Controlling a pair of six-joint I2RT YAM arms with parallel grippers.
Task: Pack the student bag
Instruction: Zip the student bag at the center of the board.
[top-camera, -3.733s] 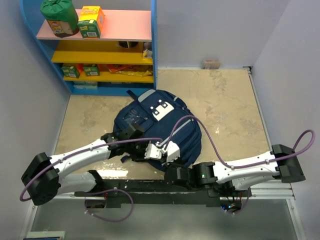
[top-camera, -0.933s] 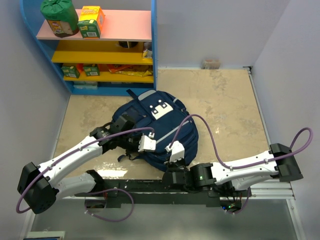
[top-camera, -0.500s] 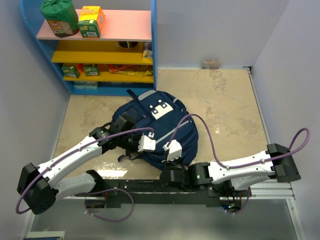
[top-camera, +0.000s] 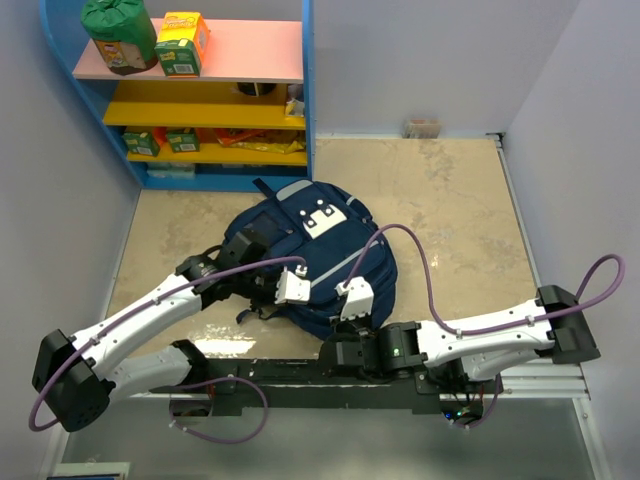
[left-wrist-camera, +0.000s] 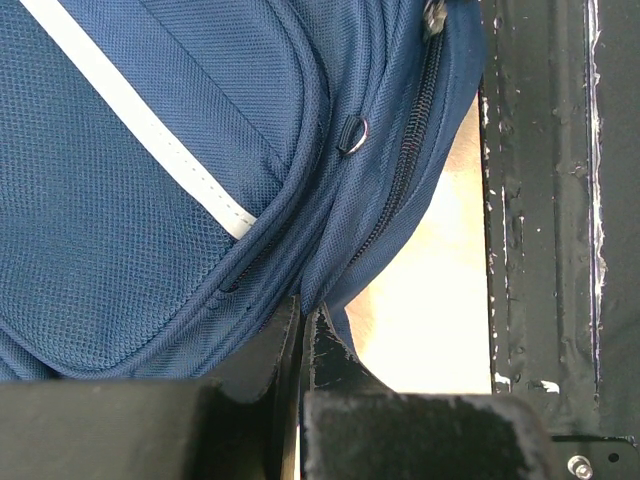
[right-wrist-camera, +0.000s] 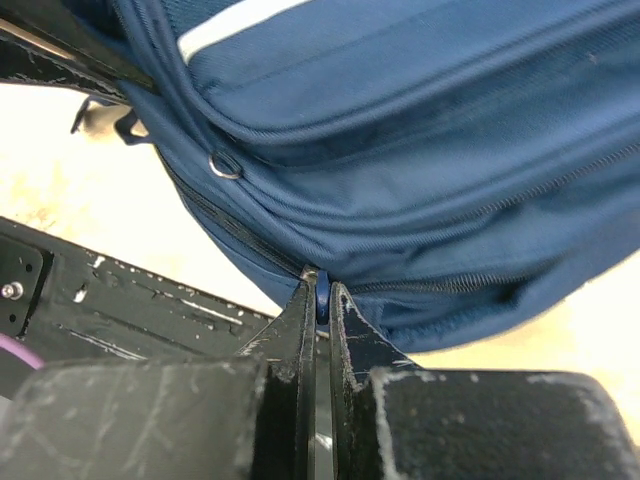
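From above, a beige, stone-patterned tabletop (top-camera: 450, 220) is seen, closed in by pale walls (top-camera: 400, 60) at 9, 12 and 3 o'clock. One blue shelf unit (top-camera: 308, 100) with one pink and two yellow boards is set at 11 o'clock. One green pouch (top-camera: 118, 35) and one yellow carton (top-camera: 183, 43) are stood side by side on its top board. One small box (top-camera: 422, 127) is placed against the back wall at 1 o'clock. One navy bag (top-camera: 300, 240) is laid flat near the middle, its white patch turned towards 12 o'clock. Two tools are counted, both touching the bag: the left tool (top-camera: 268, 300) at its 7 o'clock edge, the right tool (top-camera: 350, 315) at its 5 o'clock edge. How the jaws stand is hidden in this view.

In the left wrist view, the left tool (left-wrist-camera: 303, 318) is closed tight on a fold of the bag (left-wrist-camera: 130, 180), at the seam below a zip (left-wrist-camera: 400, 170). One light stripe (left-wrist-camera: 150, 130) is shown at 11 o'clock of the fingertips and one metal ring (left-wrist-camera: 352, 135) at 12 o'clock. Bare tabletop (left-wrist-camera: 430, 290) and a black rail (left-wrist-camera: 540, 200) are seen at 3 o'clock.

In the right wrist view, the right tool (right-wrist-camera: 318, 295) is pinched shut on the blue pull tab of the bag's (right-wrist-camera: 420, 130) zip (right-wrist-camera: 450, 285). The frame is filled by the bag from 10 to 3 o'clock. One ring (right-wrist-camera: 225, 165) is seen at 10 o'clock, the tabletop (right-wrist-camera: 90, 210) at 9 o'clock and the rail (right-wrist-camera: 120, 300) at 8 o'clock.
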